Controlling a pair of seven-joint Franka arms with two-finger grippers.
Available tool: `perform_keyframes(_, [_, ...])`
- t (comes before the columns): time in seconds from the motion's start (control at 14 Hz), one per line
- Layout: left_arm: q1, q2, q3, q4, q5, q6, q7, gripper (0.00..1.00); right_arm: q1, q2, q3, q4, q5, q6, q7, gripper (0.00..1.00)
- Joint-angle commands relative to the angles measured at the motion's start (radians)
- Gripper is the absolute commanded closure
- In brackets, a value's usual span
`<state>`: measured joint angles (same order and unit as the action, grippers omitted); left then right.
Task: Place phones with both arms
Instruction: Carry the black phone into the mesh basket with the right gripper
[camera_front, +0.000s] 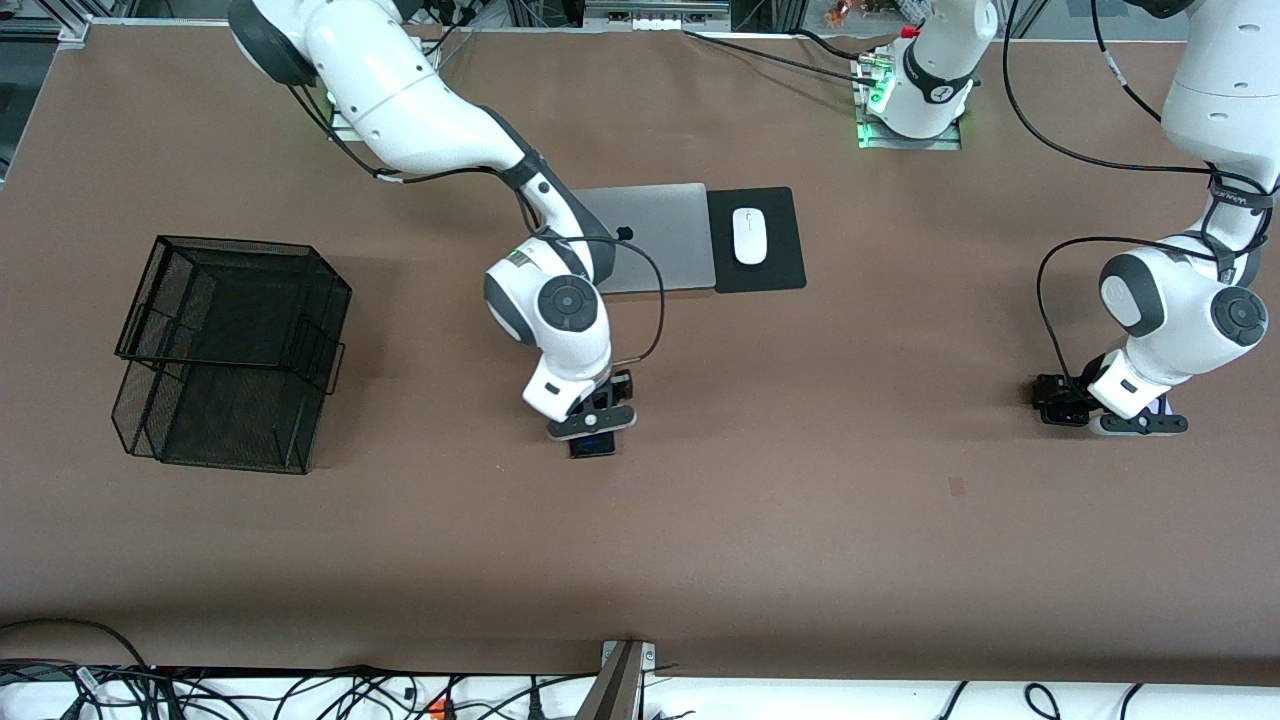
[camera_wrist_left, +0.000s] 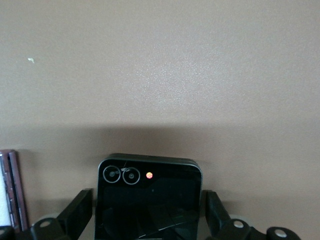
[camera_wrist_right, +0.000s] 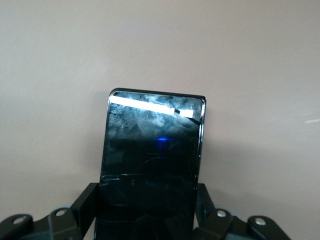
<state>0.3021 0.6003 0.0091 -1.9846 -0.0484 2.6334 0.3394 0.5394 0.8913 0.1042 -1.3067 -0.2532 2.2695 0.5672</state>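
Observation:
A long slim black phone (camera_wrist_right: 152, 145) is held up over the brown table near its middle, and shows as a dark end (camera_front: 592, 446) under the hand in the front view. My right gripper (camera_wrist_right: 146, 200) (camera_front: 592, 425) is shut on it, with both fingers pressed against its long sides. Toward the left arm's end lies a small squarish phone (camera_wrist_left: 150, 190) with a dark face, two camera circles and a pale rim (camera_front: 1161, 405). My left gripper (camera_wrist_left: 147, 210) (camera_front: 1140, 422) is open astride it, with a thin gap showing at each finger.
A black wire basket (camera_front: 230, 350) stands toward the right arm's end. A grey laptop (camera_front: 650, 235) and a white mouse (camera_front: 749, 235) on a black pad (camera_front: 765, 270) lie farther from the front camera than the long phone.

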Motion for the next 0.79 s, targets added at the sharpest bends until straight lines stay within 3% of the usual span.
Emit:
perform_keyframes(0.0, [-0.003, 0.006, 0.0, 0.009, 0.002, 0.007, 0.01, 0.04, -0.07, -0.116, 0.009, -0.019, 0.002, -0.108, -0.02, 0.88])
perform_keyframes(0.29, [-0.003, 0.009, 0.0, 0.017, 0.002, 0.007, 0.006, 0.23, -0.179, -0.254, 0.005, -0.028, 0.002, -0.321, -0.12, 0.88])
perform_keyframes(0.5, [-0.003, 0.009, 0.0, 0.018, 0.002, 0.005, 0.003, 0.47, -0.272, -0.36, -0.007, -0.048, 0.002, -0.494, -0.254, 0.88])
perform_keyframes(0.72, [-0.001, 0.009, 0.0, 0.02, 0.002, 0.003, 0.004, 0.57, -0.288, -0.53, -0.105, -0.197, 0.002, -0.571, -0.357, 0.88])
